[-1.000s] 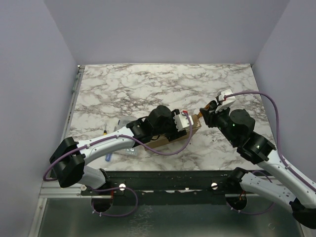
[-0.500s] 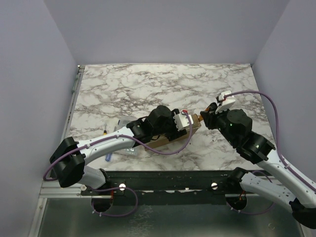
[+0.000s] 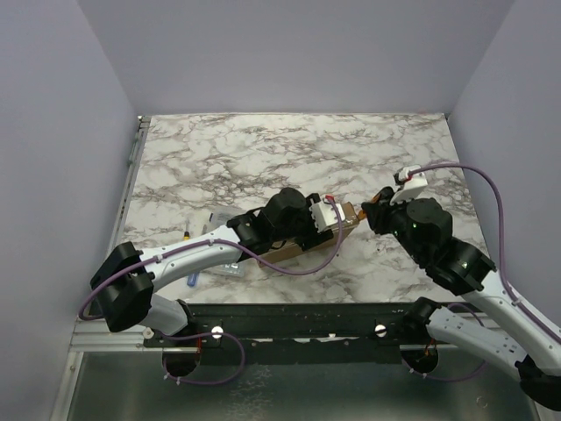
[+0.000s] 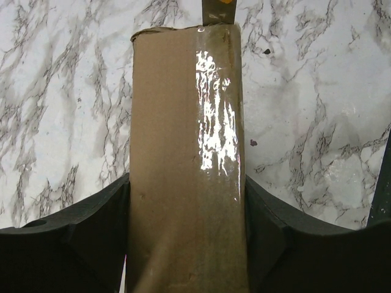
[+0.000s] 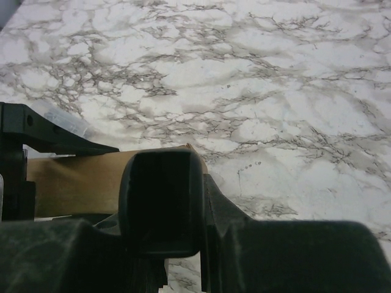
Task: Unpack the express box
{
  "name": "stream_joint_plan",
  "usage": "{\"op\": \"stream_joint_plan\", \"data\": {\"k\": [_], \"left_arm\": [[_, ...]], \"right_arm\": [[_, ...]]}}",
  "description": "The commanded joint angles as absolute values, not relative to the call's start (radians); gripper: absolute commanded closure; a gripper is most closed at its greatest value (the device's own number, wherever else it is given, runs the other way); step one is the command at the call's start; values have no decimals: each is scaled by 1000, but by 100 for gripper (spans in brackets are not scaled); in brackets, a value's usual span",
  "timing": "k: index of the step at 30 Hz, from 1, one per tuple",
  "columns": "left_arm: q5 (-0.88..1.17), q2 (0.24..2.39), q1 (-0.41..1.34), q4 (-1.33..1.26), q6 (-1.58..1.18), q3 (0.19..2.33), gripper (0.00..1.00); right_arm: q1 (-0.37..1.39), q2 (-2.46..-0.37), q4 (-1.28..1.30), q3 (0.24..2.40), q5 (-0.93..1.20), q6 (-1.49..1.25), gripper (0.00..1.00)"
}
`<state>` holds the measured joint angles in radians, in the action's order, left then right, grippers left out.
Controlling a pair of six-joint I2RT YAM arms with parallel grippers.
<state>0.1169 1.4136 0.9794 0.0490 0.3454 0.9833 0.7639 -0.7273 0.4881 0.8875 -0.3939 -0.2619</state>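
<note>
The left wrist view shows what the top view hides: the fingers (image 4: 91, 238) of the left gripper (image 4: 186, 207) press against both long sides of the box (image 4: 183, 152), clamping it, and a glossy tape strip (image 4: 217, 122) runs along its top. From above, the box lies close to the near edge of the table (image 3: 263, 149), about mid-width, mostly under the left arm, which stretches low from the near left corner. The right gripper (image 3: 375, 210) reaches from the near right corner to the box's right end. Its fingers grip a small orange tool.
</note>
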Motion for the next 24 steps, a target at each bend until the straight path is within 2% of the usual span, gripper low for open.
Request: {"op": "stream_joint_plan", "data": {"k": [1,4,8,18,24], "left_arm": [[42,1451,956,70,321,983,68],[35,1451,954,71,320,980,69],[56,1453,954,69,317,982,69],[93,1513,954,74,192,1052,67],[92,1541,947,50,55,1108,66]], "right_arm": [[764,-706,473,781,-400,-271,99],[764,-653,427,744,-396,-274,99],[765,-597,419,801,-456,-257,99],[764,-740,385,1101,-715,-233,99],[765,-759,376,1143,-724,-211,99]]}}
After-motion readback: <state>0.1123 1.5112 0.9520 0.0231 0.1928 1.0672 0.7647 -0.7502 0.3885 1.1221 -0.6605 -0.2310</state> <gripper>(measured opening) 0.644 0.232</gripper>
